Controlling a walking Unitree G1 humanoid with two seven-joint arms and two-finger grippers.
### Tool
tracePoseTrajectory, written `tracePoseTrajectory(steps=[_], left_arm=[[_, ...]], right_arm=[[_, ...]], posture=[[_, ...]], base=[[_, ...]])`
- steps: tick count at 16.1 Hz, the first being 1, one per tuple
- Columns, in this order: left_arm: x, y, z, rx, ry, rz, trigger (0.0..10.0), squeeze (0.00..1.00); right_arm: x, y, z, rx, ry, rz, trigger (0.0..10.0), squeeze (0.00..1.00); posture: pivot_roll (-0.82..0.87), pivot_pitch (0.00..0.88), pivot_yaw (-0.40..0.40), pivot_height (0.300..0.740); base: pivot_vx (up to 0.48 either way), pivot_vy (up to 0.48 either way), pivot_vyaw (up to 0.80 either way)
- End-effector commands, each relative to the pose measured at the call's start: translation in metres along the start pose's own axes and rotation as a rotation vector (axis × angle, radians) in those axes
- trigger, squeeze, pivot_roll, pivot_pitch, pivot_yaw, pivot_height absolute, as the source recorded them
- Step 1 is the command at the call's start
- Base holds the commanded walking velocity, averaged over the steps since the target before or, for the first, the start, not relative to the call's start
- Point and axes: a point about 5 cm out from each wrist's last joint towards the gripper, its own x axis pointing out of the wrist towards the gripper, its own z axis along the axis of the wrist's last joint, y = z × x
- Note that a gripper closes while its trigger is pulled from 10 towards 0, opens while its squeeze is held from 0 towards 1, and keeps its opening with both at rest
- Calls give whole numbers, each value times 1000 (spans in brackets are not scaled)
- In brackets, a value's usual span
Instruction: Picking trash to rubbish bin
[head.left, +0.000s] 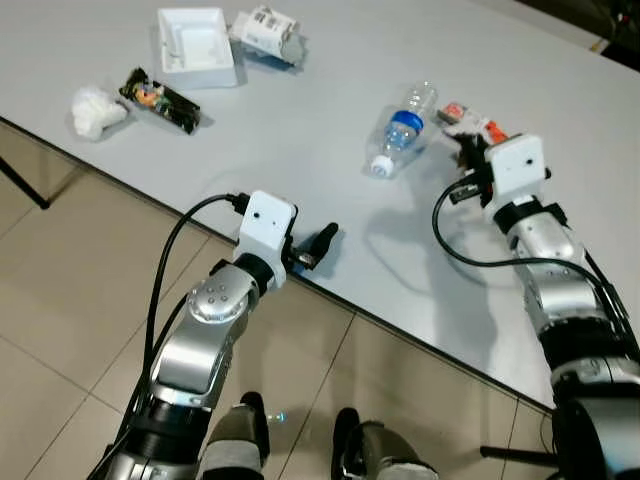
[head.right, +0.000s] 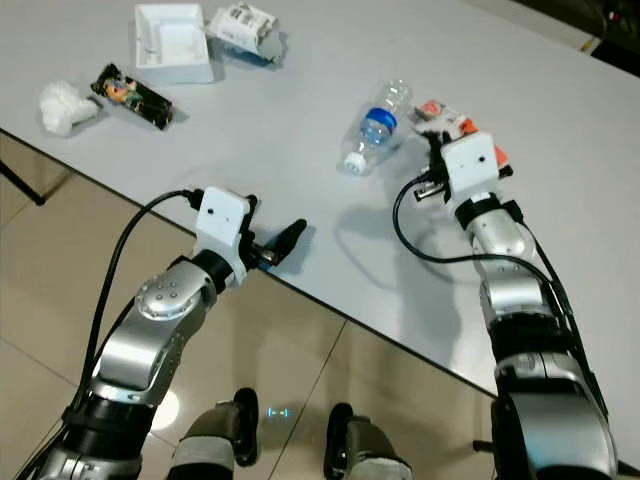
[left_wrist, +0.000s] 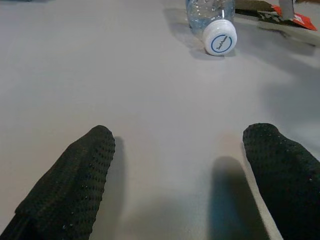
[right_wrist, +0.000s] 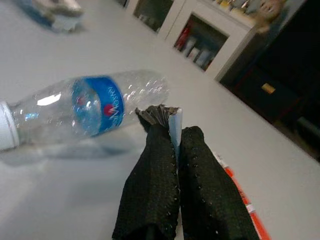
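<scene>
A clear plastic bottle (head.left: 400, 132) with a blue label and white cap lies on its side on the grey table (head.left: 330, 150). Just to its right lies an orange and silver wrapper (head.left: 470, 122). My right gripper (right_wrist: 172, 131) is shut on a separate piece of silvery wrapper, low over the table beside the bottle (right_wrist: 90, 107). My left gripper (head.left: 320, 245) rests at the table's near edge, open with nothing between its fingers (left_wrist: 75, 175). The bottle's cap (left_wrist: 220, 42) faces it from further along the table.
At the table's far left lie a white square box (head.left: 195, 45), a crumpled white carton (head.left: 265, 32), a dark snack packet (head.left: 160, 100) and a white tissue ball (head.left: 95, 110). The table edge runs diagonally above a tiled floor (head.left: 60, 260).
</scene>
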Motion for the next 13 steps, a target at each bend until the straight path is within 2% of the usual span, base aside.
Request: tracePoseTrajectory(steps=[1,2,3,5,6,8,9,10,13], left_arm=[[5,-8,-5,13,14,-35,10000,0],[11,-10,1,25,-27,-40,10000,0],[13,-10,2,26,-38,-40,10000,0],[19,-11,4,23,-69,-38,10000,0],[20,-11,4,20,-69,-40,10000,0],[25,-14,4,12,-74,-60,10000,0],[29,-18,5,7,-87,-81,10000,0],[33,-21,7,3,-95,-90,10000,0],[40,-22,7,-7,-92,-91,10000,0]], right_arm=[[-11,-10,7,3,-33,-70,0,0],[-25,-14,17,-2,-65,-131,0,0],[-29,-14,21,3,-77,-152,0,0],[-49,-17,33,27,-98,-242,0,0],[-53,-18,36,37,-105,-265,0,0],[-64,-17,45,42,-105,-321,1725,0],[-72,-16,49,57,-82,-360,9137,0],[-77,-16,50,74,-64,-388,10000,0],[-86,-18,55,80,-33,-417,10000,0]], posture=[[290,203,-111,740],[273,185,-105,740],[273,185,-105,740],[246,156,-96,740],[232,143,-90,740],[214,128,-82,740],[203,120,-77,740],[186,111,-69,740],[172,105,-64,740]], base=[[0,0,0],[0,0,0],[0,0,0],[0,0,0],[0,0,0],[0,0,0],[0,0,0],[0,0,-531],[0,0,-748]])
